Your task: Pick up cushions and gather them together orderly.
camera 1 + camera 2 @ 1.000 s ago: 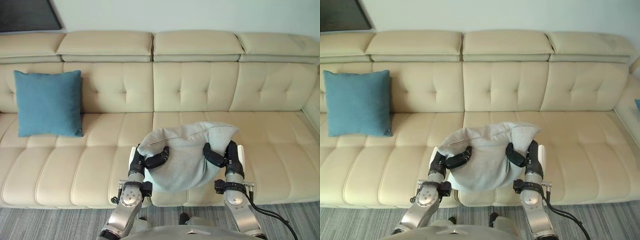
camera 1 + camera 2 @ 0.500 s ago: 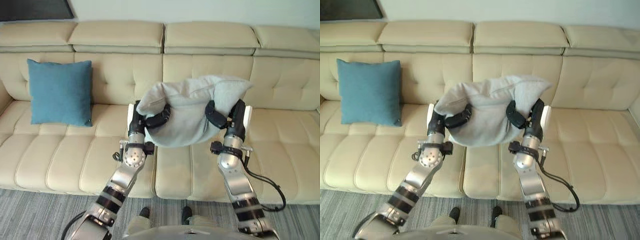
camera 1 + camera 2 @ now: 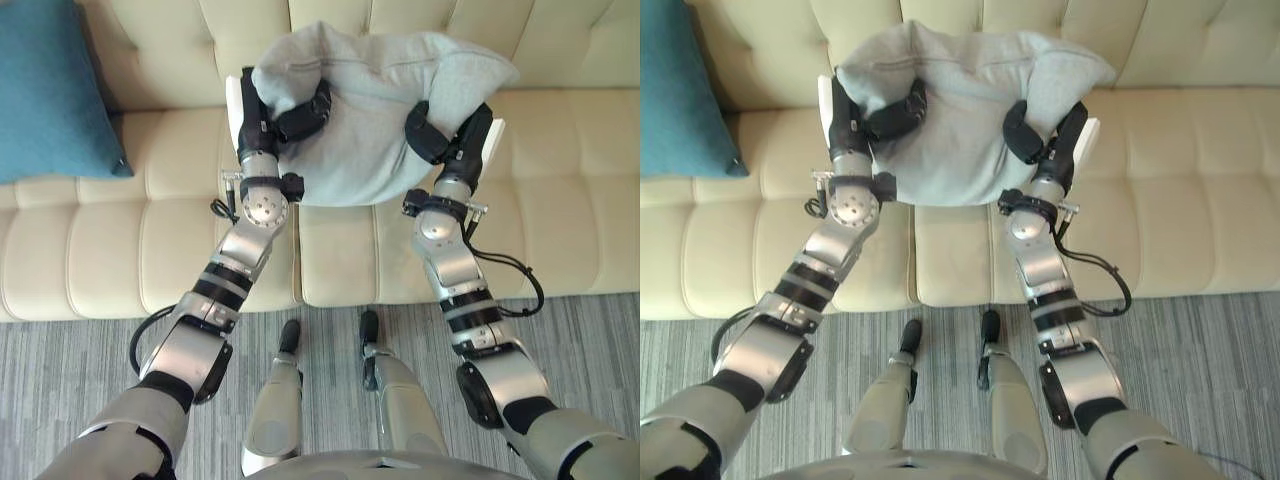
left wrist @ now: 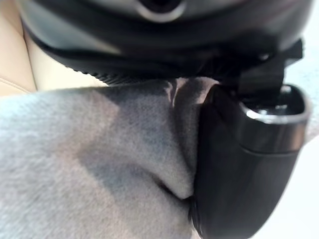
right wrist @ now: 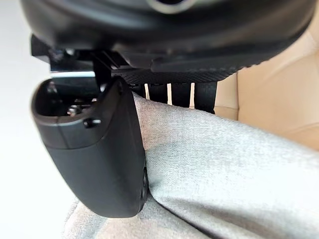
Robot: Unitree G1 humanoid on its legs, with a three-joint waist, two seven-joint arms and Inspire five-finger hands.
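We're gripping the grey cushion with left hand and right hand curled into it (pretty floppy thing), so it could sag and slip free mid-carry.

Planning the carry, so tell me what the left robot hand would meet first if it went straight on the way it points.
The left robot hand, shut on the grey cushion, points toward the sofa backrest; that backrest would likely come first, though depth is unclear.
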